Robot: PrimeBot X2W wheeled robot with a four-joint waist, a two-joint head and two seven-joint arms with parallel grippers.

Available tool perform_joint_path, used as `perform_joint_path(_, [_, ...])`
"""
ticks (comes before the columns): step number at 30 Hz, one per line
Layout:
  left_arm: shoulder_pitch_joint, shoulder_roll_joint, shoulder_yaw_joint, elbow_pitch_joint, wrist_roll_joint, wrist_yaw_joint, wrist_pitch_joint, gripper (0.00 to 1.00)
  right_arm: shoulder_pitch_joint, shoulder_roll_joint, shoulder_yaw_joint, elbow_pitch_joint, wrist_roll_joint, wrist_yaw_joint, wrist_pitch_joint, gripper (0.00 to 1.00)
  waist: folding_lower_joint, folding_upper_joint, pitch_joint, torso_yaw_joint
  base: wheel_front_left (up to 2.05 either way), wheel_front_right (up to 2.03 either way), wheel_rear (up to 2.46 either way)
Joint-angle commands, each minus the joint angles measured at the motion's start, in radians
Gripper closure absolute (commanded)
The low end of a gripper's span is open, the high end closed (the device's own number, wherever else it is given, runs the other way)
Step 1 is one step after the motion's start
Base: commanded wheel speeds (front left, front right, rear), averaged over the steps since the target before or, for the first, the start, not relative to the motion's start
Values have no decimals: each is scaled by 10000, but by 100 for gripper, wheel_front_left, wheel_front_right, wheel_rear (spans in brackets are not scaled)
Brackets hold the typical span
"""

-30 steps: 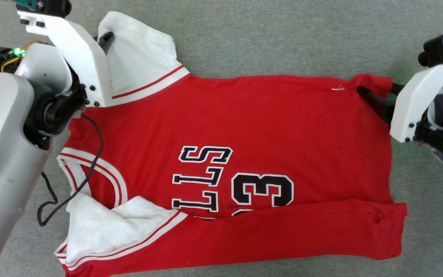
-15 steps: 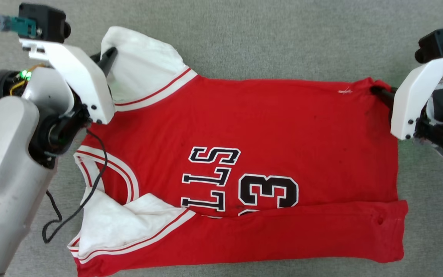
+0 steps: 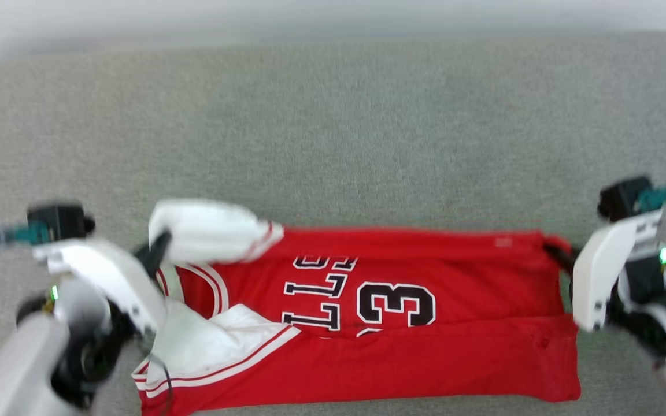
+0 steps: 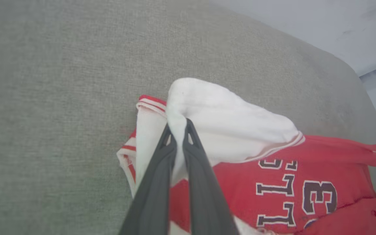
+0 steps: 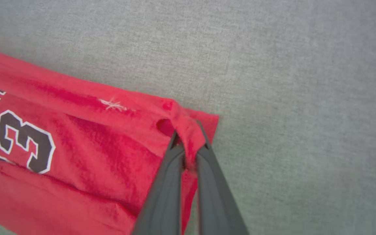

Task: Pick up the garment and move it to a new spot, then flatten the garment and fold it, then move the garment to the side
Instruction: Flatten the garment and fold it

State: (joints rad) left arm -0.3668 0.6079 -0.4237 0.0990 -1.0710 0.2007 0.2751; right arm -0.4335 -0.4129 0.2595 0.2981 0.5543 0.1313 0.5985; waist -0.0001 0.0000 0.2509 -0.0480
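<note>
I saw one garment (image 3: 425, 358) across the head view's lower middle, long axis left-right, collar left, hem right. Both grippers were clenched: left gripper (image 4: 177, 127) on its white sleeve (image 4: 233, 124), right gripper (image 5: 189, 137) on the hem corner (image 5: 206, 119).

Garment (image 3: 483, 277): red jersey with white sleeves, red-and-white striped trim, black white-outlined lettering (image 3: 315, 286) and a numeral 3 (image 3: 396, 303). It lies front up on the grey surface (image 3: 333, 144), with the collar (image 3: 211, 283) at the left gripper's end and the hem at the right gripper's end. The near long edge is folded over the front and covers part of the number. The far sleeve (image 3: 206, 231) is pinched in the left gripper (image 4: 177, 125). The far hem corner (image 5: 204, 122) is pinched in the right gripper (image 5: 188, 130). The near sleeve (image 3: 211, 341) lies rumpled on the body.
</note>
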Motion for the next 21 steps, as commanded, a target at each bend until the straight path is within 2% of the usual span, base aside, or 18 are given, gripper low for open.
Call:
perform_joint_path(1, [531,-22,40,-40,-82,132,-143,100,458,69,-116,-59,-82,-12,-62,100,1,0,-341,57,0,0,0])
perform_joint_path(7, [2231,-542,-42,271,-573,318,-576,100,1956,455,-637,-8,-151,-14,-384,100,1,0,-589,139,0,0,0])
perform_joint_path(8, [2422,-632,-100,374,-614,328,-610,83,2190,502,-735,57,-207,-14,-383,100,1,0,-625,151,0,0,0])
perform_joint_path(9, [2561,-752,-170,486,-643,304,-673,55,2433,587,-787,97,-207,-14,-412,85,1,0,-658,169,0,0,0])
perform_joint_path(10, [2655,-877,-232,585,-678,246,-719,5,2623,674,-836,107,-218,-14,-492,47,1,0,-687,178,0,0,0])
perform_joint_path(11, [2755,-957,-285,756,-672,194,-773,0,2784,723,-935,131,-315,-14,-634,0,1,0,-739,181,0,0,0])
perform_joint_path(17, [2893,-1166,-423,1149,-301,122,-1387,0,3464,837,-1052,-146,-582,-14,-1181,0,1,0,-1076,156,0,0,0])
perform_joint_path(21, [2705,-1225,-346,812,371,284,-2429,0,3843,709,-1292,-866,-558,-12,-1264,0,1,0,-1415,109,0,0,0])
